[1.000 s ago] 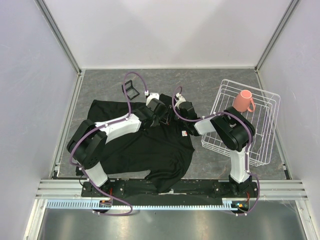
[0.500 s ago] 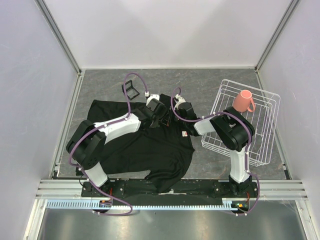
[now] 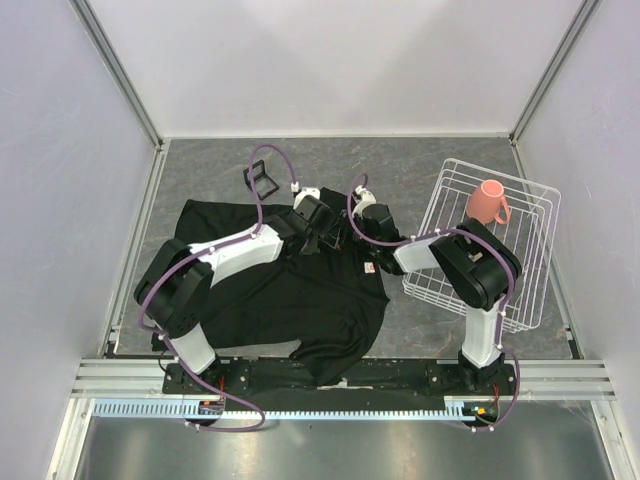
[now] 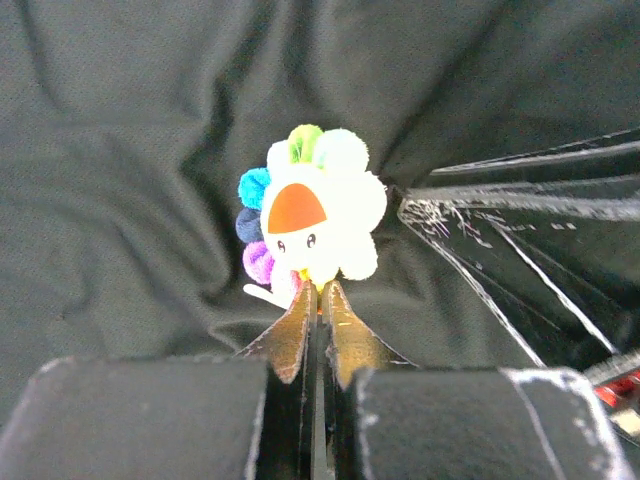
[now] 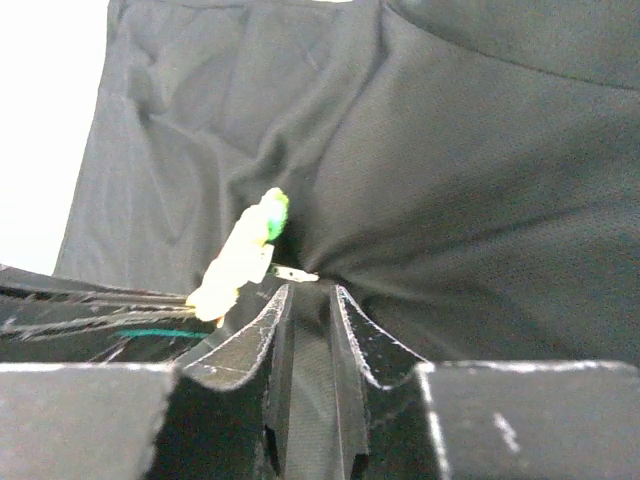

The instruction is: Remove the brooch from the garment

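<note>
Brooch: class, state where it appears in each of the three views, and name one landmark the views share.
Top external: not discernible.
Left wrist: brooch at centre, face-on.
Right wrist: brooch left of centre, edge-on.
Shared landmark: the black shirt.

Brooch on black garment, not yet off.
We see the brooch, a fluffy round flower with a white face, orange mouth and green, blue and purple petals, tilted up off the garment. That's a black T-shirt spread rumpled on the surface, with the cloth puckered around the brooch.
</note>
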`<state>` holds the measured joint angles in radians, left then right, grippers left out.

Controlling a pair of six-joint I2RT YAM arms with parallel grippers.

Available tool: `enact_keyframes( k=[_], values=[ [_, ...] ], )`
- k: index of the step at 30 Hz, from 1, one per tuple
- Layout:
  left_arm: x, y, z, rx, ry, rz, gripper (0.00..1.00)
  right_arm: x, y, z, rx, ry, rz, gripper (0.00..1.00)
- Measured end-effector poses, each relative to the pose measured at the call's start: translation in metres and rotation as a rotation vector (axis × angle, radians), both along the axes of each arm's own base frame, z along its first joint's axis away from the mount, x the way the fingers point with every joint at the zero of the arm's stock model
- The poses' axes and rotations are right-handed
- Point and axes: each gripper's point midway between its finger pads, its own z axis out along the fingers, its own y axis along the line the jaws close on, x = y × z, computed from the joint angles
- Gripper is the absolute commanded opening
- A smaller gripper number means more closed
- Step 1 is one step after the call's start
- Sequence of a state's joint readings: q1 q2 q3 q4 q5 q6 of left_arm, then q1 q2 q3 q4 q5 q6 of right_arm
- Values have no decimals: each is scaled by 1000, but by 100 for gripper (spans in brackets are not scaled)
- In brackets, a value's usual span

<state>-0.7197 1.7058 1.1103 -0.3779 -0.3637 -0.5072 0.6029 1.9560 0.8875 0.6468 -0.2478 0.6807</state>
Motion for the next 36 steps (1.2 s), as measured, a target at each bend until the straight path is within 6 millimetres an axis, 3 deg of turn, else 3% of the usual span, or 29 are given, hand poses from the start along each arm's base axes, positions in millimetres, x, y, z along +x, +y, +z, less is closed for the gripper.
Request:
enact_keyframes(
  k=[6, 13, 16, 20, 23, 24, 26, 30, 36],
  values=[
    [1, -1, -3, 6, 6, 0, 2, 2, -1, 21, 63, -33, -33, 52],
    [1, -1, -6, 11, 13, 0, 2, 3, 15, 29, 141, 8, -45, 52],
    [1, -1, -6, 11, 13, 0, 2, -2, 27, 24, 163, 38, -30, 48],
    [0, 0, -7, 13, 15, 0, 2, -7, 33, 12, 173, 86, -31, 22],
    [0, -1, -8, 4, 13, 2, 24, -8, 35, 12, 195, 107, -35, 14],
    [-1, 0, -8, -1, 13, 6, 36, -8, 36, 13, 200, 107, -35, 11],
    [-6, 5, -8, -19, 16, 25, 43, -8, 37, 15, 212, 108, -35, 3],
    [-23, 21, 1, -169, 49, 94, 52, -9, 38, 23, 266, 102, -43, 0],
    [-14, 68, 1, -526, 84, 305, 52, -12, 33, 29, 348, 114, -59, 0]
  ],
)
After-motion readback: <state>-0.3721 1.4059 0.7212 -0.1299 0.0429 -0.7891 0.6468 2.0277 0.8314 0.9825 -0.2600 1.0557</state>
